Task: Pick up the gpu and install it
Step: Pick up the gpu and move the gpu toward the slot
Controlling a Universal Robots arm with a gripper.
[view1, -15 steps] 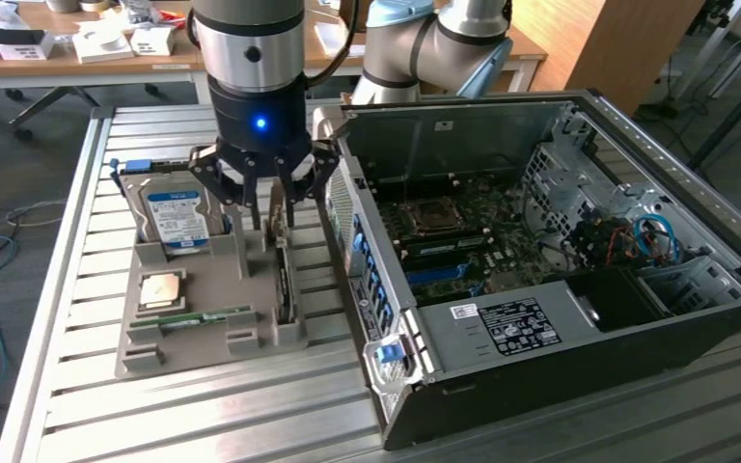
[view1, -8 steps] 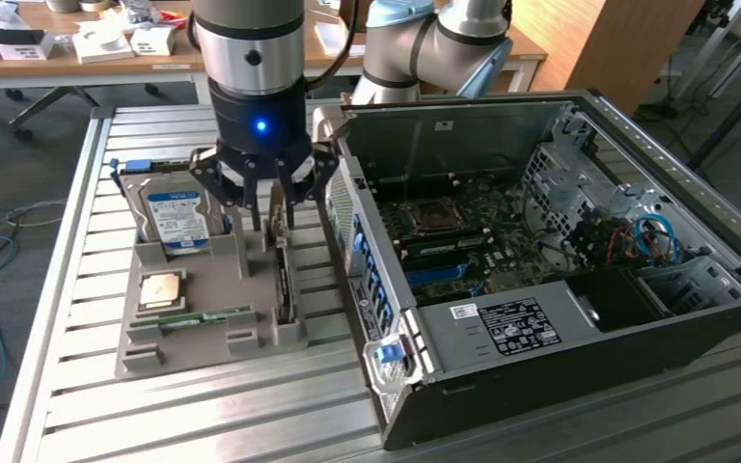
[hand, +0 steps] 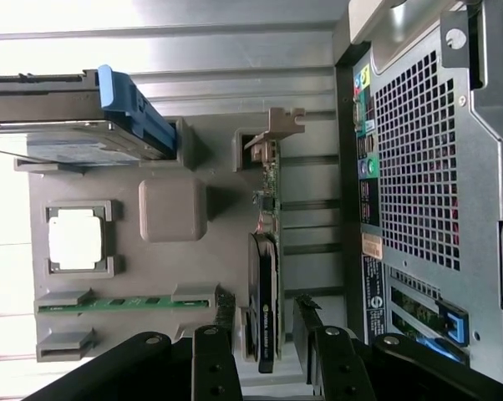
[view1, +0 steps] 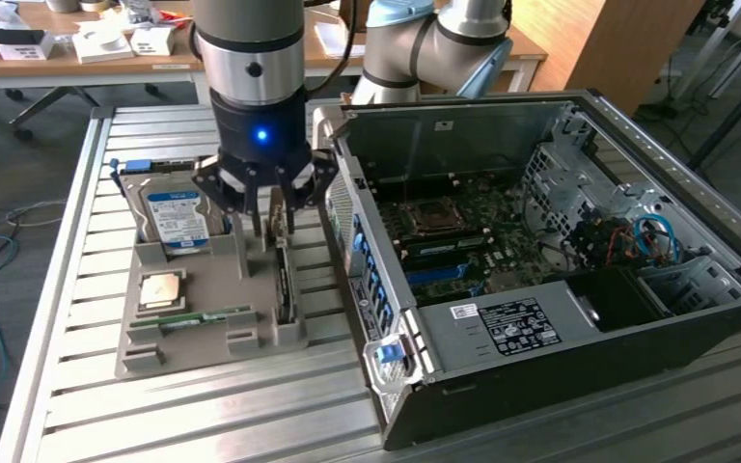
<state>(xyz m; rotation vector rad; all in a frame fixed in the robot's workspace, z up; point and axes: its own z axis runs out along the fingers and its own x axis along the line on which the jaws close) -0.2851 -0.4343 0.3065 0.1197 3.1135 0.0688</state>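
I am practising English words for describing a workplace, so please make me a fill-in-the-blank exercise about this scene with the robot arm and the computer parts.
1. The end effector hangs above the gpu with its jaws ____.
2. The gpu stands on its ____ in the gray holder.
3. The hard drive in the holder has a label in blue and ____.
4. In the exterior view, the computer case stands to the holder's ____.
Missing words: open; edge; white; right.
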